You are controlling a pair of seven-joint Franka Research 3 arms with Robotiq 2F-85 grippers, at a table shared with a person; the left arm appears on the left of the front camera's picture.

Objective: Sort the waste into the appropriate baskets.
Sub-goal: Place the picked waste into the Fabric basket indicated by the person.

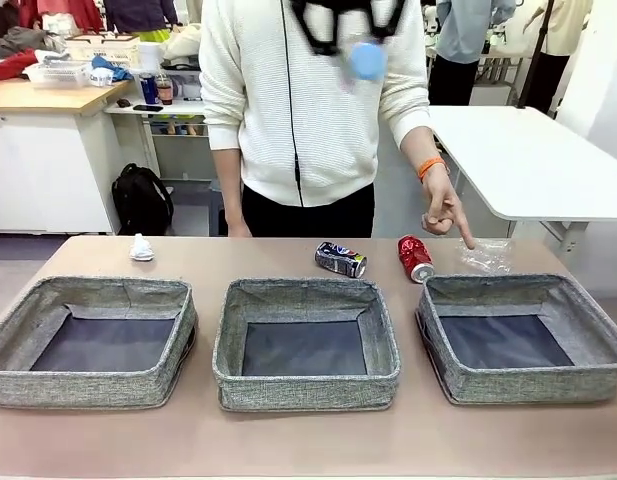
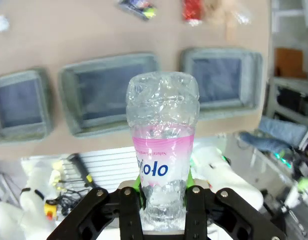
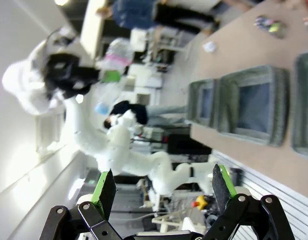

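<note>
My left gripper (image 1: 338,25) hangs high over the table's middle, shut on a clear plastic bottle (image 1: 367,60) with a blue cap. In the left wrist view the bottle (image 2: 162,145), with a pink label, stands between that gripper's (image 2: 163,202) green pads. Three grey woven baskets stand in a row: left (image 1: 88,385), middle (image 1: 306,390), right (image 1: 528,385). Behind them lie a white tissue wad (image 1: 141,247), a dark can (image 1: 340,259), a red can (image 1: 415,258) and a clear plastic bag (image 1: 488,257). My right gripper (image 3: 162,192) is open and holds nothing, up off the table.
A person in a white sweater stands at the far side, one hand (image 1: 446,212) pointing down between the red can and the bag. A white table (image 1: 528,160) stands behind on the right. Bare tabletop (image 1: 308,445) runs in front of the baskets.
</note>
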